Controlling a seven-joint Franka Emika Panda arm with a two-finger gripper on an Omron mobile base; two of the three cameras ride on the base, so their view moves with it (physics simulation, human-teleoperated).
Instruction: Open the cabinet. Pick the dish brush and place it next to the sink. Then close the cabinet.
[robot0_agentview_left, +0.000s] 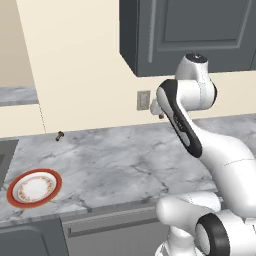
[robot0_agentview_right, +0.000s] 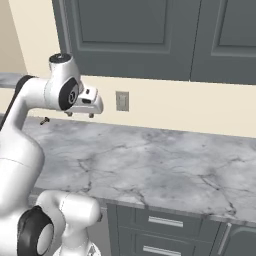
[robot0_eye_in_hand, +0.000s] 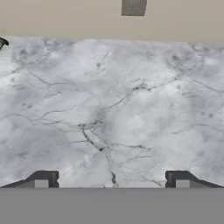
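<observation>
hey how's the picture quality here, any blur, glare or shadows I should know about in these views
Left base view: flat, even rendered light, no glare; the plate and the small knob-shaped object look slightly soft. Right base view: the same even light, with the cabinet doors shaded only in their recessed panels. Hand view: the blurriest, the marble counter veins smeared, no glare, open gripper casting no clear shadow.

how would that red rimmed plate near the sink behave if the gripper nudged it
The plate lies flat and shallow on the marble counter, so it would probably slide, not tip. It looks ceramic, so likely stiff and breakable. Its low rim may be awkward for the open gripper.
</observation>
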